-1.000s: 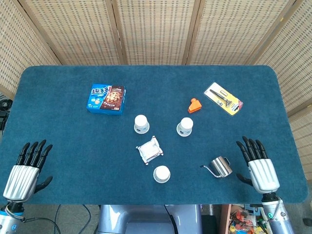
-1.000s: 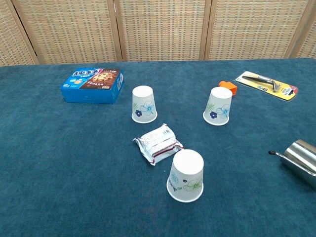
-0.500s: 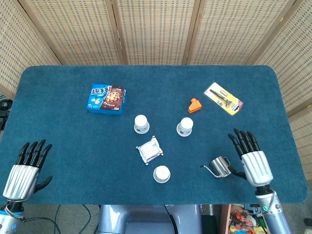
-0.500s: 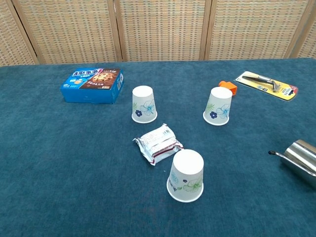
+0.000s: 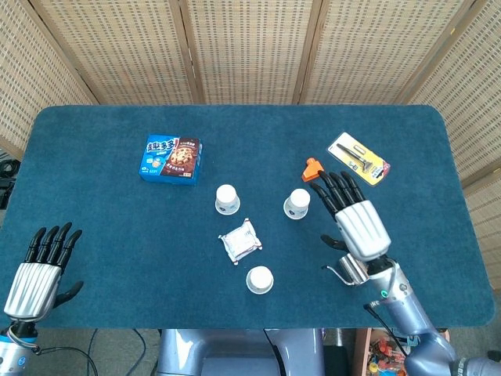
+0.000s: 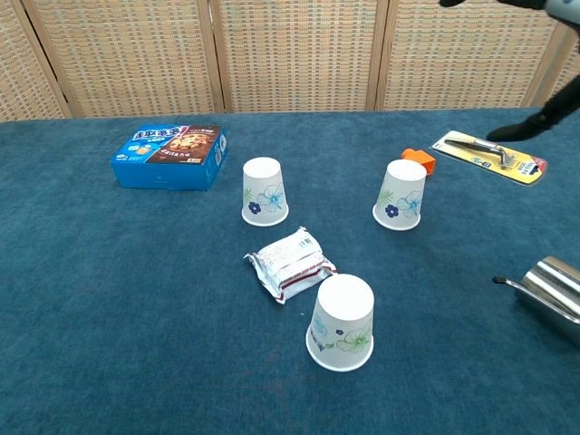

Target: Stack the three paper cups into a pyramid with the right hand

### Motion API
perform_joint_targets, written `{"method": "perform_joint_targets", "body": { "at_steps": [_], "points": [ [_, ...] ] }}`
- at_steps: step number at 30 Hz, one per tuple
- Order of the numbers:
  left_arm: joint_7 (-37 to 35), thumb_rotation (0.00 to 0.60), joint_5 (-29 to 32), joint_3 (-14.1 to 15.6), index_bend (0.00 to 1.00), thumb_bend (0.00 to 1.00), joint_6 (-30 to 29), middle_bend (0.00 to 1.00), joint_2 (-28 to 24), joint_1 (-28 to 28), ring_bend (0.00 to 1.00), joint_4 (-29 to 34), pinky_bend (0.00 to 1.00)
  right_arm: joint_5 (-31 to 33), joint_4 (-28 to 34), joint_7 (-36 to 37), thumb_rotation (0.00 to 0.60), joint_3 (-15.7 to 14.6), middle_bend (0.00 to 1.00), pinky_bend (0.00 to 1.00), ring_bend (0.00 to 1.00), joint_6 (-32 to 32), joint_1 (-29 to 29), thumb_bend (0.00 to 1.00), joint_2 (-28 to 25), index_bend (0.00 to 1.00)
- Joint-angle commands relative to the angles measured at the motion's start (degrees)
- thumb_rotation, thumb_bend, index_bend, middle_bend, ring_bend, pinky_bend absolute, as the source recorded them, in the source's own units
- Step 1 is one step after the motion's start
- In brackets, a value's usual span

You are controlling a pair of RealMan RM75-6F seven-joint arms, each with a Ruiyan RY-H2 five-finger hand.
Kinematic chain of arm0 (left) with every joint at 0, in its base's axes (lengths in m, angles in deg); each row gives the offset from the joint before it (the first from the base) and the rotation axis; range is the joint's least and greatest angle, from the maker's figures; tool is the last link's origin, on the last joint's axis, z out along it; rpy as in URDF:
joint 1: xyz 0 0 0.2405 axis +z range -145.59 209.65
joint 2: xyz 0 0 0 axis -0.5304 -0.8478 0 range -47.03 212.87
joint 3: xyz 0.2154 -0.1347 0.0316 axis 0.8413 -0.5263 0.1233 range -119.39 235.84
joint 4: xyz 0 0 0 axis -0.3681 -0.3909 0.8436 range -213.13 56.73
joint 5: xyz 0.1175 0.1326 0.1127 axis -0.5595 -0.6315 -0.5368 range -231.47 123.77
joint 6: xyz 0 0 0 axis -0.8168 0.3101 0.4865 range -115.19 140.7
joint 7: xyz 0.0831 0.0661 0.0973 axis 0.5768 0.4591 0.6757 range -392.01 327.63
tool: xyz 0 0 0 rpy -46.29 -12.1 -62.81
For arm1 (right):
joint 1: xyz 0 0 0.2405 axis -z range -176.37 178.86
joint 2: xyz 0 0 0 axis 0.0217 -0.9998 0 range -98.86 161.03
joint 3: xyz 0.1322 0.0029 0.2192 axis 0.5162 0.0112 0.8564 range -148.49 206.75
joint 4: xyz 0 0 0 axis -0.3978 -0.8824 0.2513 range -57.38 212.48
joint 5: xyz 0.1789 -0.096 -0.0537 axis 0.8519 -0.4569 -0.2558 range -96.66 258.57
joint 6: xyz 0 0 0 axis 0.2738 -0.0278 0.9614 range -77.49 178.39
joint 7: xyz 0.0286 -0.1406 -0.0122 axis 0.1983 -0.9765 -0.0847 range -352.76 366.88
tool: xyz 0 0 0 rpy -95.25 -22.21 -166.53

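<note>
Since a second ago, swung from the 4 o'clock desk edge up toward centre: right hand, fingers spread, empty, over the steel pitcher. Left hand open at 8 o'clock. Three paper cups, all inverted, unstacked. Probably light, thin, crushable; best held gently around the sidewall

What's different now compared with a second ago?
The right hand moved from the table's near right edge forward and inward, over the steel pitcher, toward the right-hand paper cup; it is open, holding nothing. The left hand, the other two cups and the rest did not move.
</note>
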Motion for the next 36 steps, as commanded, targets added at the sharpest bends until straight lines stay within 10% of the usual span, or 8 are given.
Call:
{"method": "perform_joint_targets", "body": {
  "at_steps": [1, 15, 36],
  "points": [
    [-0.38, 0.6, 0.36, -0.13, 0.0, 0.2, 0.24, 0.0, -0.07, -0.12, 0.0, -0.09, 0.0, 8.17, 0.73, -5.94, 0.6, 4.63, 0.0, 0.0, 0.0, 6.5, -6.95, 0.06, 3.66, 0.16],
    [-0.93, 0.6, 1.94, -0.56, 0.0, 0.2, 2.04, 0.0, 0.22, -1.11, 0.0, -0.53, 0.0, 24.86, -10.57, -14.28, 0.6, 8.93, 0.0, 0.0, 0.0, 14.85, -22.79, 0.06, 15.5, 0.23],
    [-1.02, 0.6, 5.42, -1.03, 0.0, 0.2, 5.52, 0.0, 1.39, -2.62, 0.0, -2.32, 0.0, 34.15, -30.97, -12.15, 0.6, 7.03, 0.0, 0.0, 0.0, 22.98, -34.79, 0.06, 26.07, 0.25]
  ]
}}
